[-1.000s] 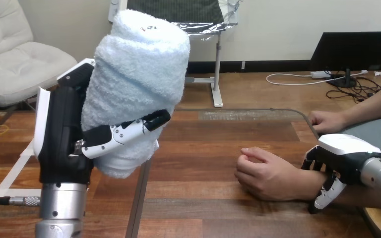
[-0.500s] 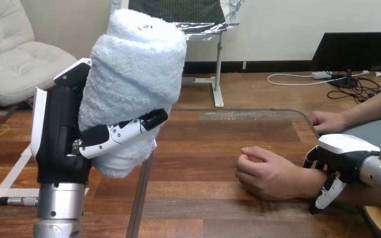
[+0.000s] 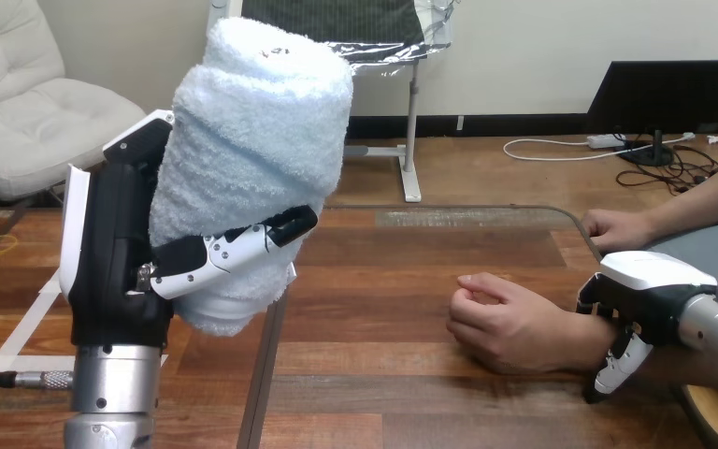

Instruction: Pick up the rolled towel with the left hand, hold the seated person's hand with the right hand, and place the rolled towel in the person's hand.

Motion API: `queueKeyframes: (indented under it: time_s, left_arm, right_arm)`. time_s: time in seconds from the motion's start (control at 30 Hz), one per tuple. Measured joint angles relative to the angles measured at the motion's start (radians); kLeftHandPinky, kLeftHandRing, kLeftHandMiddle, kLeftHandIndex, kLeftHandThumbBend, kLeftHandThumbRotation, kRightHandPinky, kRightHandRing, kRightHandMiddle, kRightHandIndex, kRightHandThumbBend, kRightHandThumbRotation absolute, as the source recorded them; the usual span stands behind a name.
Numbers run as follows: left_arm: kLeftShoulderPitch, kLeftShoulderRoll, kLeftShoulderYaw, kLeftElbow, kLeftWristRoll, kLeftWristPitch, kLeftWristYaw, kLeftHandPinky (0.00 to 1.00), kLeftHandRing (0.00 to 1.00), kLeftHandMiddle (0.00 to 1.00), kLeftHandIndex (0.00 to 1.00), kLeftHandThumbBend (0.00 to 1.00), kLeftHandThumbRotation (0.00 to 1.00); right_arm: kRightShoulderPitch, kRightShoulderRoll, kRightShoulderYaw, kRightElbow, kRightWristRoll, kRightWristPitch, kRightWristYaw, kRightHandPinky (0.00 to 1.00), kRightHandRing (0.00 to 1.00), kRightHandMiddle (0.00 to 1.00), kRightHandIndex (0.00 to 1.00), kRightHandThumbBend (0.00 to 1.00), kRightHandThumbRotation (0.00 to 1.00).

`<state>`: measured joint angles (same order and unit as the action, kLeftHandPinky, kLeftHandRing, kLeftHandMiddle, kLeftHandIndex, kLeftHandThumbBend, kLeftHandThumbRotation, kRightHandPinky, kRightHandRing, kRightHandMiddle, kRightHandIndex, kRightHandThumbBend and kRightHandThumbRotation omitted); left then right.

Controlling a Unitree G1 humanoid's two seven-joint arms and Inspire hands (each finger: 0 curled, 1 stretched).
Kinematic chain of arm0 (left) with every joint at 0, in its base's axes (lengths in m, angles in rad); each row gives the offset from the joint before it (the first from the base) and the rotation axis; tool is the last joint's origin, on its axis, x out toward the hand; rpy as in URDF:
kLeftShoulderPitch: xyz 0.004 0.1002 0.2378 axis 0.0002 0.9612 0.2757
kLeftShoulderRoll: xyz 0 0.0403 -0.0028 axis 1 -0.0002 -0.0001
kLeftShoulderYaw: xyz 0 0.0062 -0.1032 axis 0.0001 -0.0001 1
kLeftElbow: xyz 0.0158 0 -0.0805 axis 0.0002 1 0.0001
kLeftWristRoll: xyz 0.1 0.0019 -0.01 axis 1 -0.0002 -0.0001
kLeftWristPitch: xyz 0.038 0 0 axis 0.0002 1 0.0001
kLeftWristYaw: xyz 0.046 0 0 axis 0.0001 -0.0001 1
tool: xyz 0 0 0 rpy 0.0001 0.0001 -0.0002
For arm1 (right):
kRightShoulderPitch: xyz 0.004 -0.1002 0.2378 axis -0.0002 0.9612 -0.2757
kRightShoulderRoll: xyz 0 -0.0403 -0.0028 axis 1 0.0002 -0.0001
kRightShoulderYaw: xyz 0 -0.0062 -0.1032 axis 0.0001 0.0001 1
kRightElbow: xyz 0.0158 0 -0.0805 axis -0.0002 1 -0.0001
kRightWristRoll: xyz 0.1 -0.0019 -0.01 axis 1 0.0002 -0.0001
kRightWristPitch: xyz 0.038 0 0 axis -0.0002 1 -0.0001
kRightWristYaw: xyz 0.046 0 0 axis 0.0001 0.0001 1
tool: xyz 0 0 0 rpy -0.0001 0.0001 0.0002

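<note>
Rolled towel [image 3: 252,159] clasped in my left hand [image 3: 112,262], right hand [image 3: 650,295] curled round the person's wrist [image 3: 581,339], I'd carry it across slowly.

Rolled towel [image 3: 252,131], 11 o'clock: pale blue, plain. Left hand [image 3: 112,271]: black body, white shells; fingers [image 3: 234,248] black-and-white banded; forearm [image 3: 112,388] silver. Right hand [image 3: 650,290], 4 o'clock: white shell over black. Surface [image 3: 383,374]: reddish-brown wood grain, in planks.
</note>
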<state>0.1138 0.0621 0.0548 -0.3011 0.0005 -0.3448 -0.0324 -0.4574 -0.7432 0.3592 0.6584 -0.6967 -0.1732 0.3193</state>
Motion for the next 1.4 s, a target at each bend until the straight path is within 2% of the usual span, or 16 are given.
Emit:
queueKeyframes:
  time_s: [0.4,0.7,1.03,1.4]
  left_arm:
    - [-0.003,0.000,0.000,0.007,0.000,0.000,0.000,0.16,0.22,0.28,0.36,0.44,0.00]
    - [-0.007,-0.001,0.000,0.030,-0.001,-0.012,-0.001,0.16,0.22,0.29,0.36,0.42,0.00]
    - [-0.015,-0.003,0.000,0.068,-0.002,-0.035,0.002,0.16,0.22,0.29,0.36,0.43,0.00]
    - [-0.039,-0.010,0.000,0.116,-0.002,-0.038,0.015,0.17,0.22,0.29,0.36,0.43,0.00]
  right_arm:
    - [0.015,-0.004,-0.013,0.001,0.034,-0.011,-0.009,0.34,0.45,0.50,0.43,0.94,0.00]
    - [0.025,-0.005,-0.022,0.001,0.071,-0.021,-0.011,0.35,0.45,0.52,0.41,0.92,0.00]
    - [0.035,-0.006,-0.046,-0.002,0.113,-0.019,0.008,0.22,0.30,0.39,0.40,0.89,0.00]
    - [0.070,-0.016,-0.077,-0.055,0.147,-0.006,0.024,0.20,0.27,0.36,0.41,0.87,0.00]
